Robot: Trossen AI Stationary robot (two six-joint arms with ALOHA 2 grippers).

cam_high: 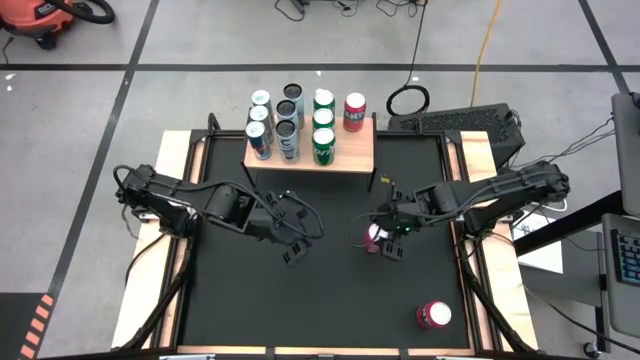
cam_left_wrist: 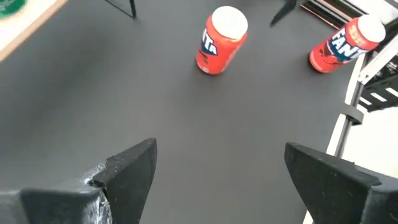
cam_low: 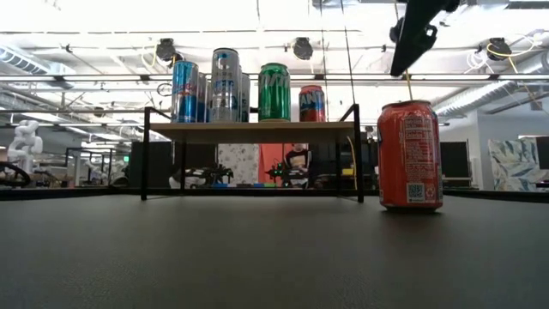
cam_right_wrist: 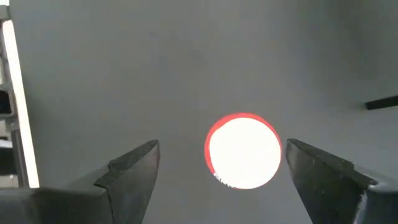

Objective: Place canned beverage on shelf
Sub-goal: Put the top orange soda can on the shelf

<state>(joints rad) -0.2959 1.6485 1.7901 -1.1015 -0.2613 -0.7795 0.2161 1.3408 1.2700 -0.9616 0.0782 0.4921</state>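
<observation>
The shelf point(cam_high: 350, 155), a light-wood board on thin black legs at the far edge of the black table point(cam_high: 250, 300), already carries most of its load: three rows of upright cans stand on it, blue-and-silver ones to the left, green ones point(cam_high: 323, 130) next, and a single red can point(cam_high: 355, 112) at the right. The bare wood in front of that red can looks like the room still to be filled (judging from the high view alone).

Two red cans remain down on the table, so the job is well along but not finished. One red can point(cam_high: 373, 237) stands upright mid-table, directly beneath the right gripper point(cam_high: 385, 240); in the right wrist view its pale round top point(cam_right_wrist: 244, 149) sits between the two dark fingers, which are spread wide and not touching it, offset toward one finger. Nothing is gripped yet, so the descent, the squeeze and the carry to the shelf all lie ahead.

The other red can point(cam_high: 434, 316) waits near the table's front right corner, well apart from both arms.

The left gripper point(cam_high: 297, 238) hovers over bare table left of centre, fingers spread and empty.
</observation>
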